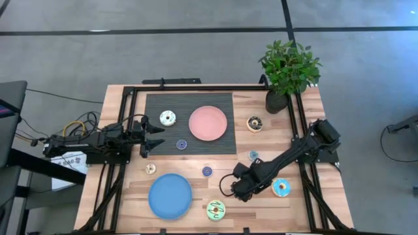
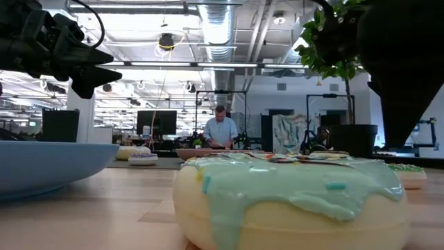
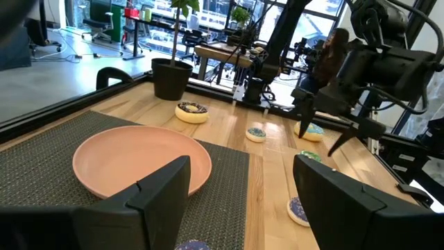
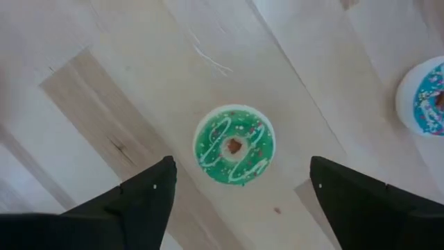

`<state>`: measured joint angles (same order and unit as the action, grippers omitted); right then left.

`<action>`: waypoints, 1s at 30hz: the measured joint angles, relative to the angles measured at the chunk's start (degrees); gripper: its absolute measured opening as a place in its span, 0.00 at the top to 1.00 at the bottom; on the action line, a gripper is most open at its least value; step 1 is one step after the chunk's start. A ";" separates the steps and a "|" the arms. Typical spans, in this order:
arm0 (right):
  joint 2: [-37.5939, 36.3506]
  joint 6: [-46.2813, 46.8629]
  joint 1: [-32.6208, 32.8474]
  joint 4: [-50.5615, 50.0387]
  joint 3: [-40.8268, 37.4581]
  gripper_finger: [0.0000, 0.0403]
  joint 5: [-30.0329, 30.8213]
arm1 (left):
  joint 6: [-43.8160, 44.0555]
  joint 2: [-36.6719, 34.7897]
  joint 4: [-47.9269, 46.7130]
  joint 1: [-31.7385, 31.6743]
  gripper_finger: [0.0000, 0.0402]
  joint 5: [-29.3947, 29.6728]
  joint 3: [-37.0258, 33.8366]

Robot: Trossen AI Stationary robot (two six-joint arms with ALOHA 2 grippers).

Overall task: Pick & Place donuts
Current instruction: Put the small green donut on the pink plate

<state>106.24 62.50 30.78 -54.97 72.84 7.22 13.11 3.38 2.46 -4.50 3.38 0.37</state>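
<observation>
Near the worktop's front right, the right hand hangs with fingers spread and empty directly above a green donut, which lies flat, hole up, untouched. A light blue donut lies beside the arm, a lime green donut at the front edge, and the blue plate to its left. At the dark mat, the left hand waits released, facing the pink plate. A potted plant occupies the far right corner. Other donuts lie scattered around, all flat.
</observation>
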 joint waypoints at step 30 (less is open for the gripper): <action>0.00 -3.93 -1.15 11.26 -7.96 0.19 -3.59 | 0.01 0.00 0.00 -0.01 0.38 0.00 -0.01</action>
<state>106.24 58.57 29.62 -43.71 64.88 3.63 13.12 3.38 2.46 -4.51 3.38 0.36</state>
